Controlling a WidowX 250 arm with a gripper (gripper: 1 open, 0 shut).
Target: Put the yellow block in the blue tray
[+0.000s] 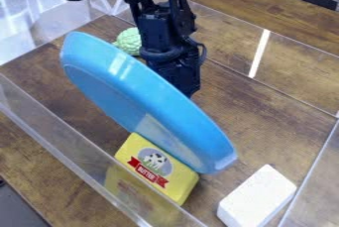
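While the blue tray [139, 97] stands tilted up on edge, its face toward you and its long line running from upper left to lower right, you see the green bumpy lump [129, 40] behind its upper rim. The black gripper [176, 67] sits behind the tray; its jaws are hidden, apparently closed on the tray's rim. The yellow block [154, 170], red-banded with a round label, lies on the wooden table [284, 102] under the tray's lower edge, long axis pointing lower right, near the white block [257, 197].
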